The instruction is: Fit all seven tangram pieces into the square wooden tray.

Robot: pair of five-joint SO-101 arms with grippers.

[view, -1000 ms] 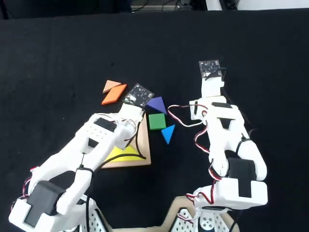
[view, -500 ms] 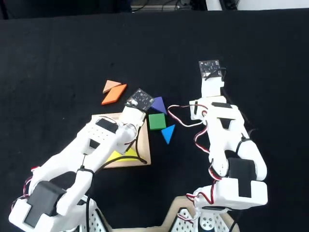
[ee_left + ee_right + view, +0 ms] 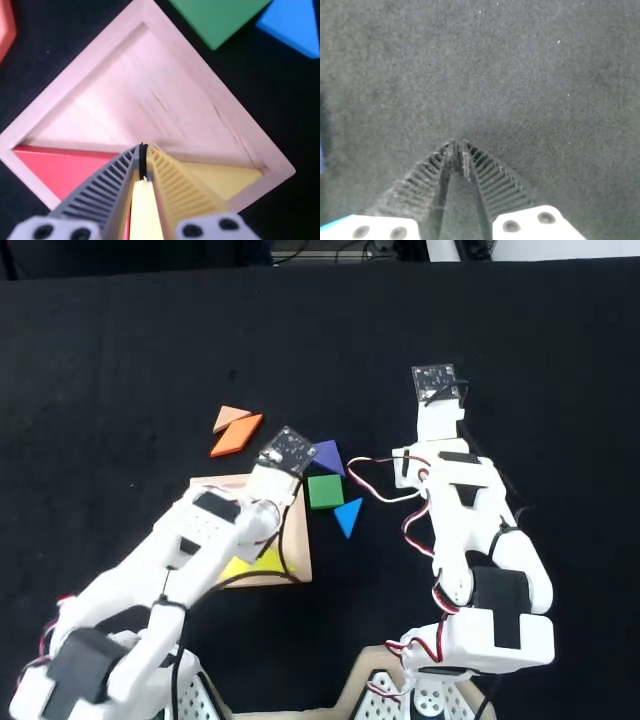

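Observation:
The square wooden tray (image 3: 215,94) holds a red triangle (image 3: 60,167) and a yellow triangle (image 3: 225,177) side by side along one half; the other half is bare wood. My left gripper (image 3: 142,150) is shut, its tips low over the seam between those two pieces. In the high view the left arm (image 3: 215,520) lies across the tray (image 3: 300,555), with a strip of the yellow triangle (image 3: 245,566) showing. The green square (image 3: 324,491), blue triangle (image 3: 347,514) and purple triangle (image 3: 328,455) lie just right of the tray. My right gripper (image 3: 456,150) is shut over bare black cloth.
An orange parallelogram (image 3: 236,436) and a lighter orange triangle (image 3: 231,417) lie beyond the tray's far left corner. The right arm (image 3: 450,490) stretches to the right of the loose pieces. Black cloth covers the table all round.
The left arm has drawn back slightly toward the near side over the tray, covering more of the yellow triangle. The right arm and loose pieces have not moved.

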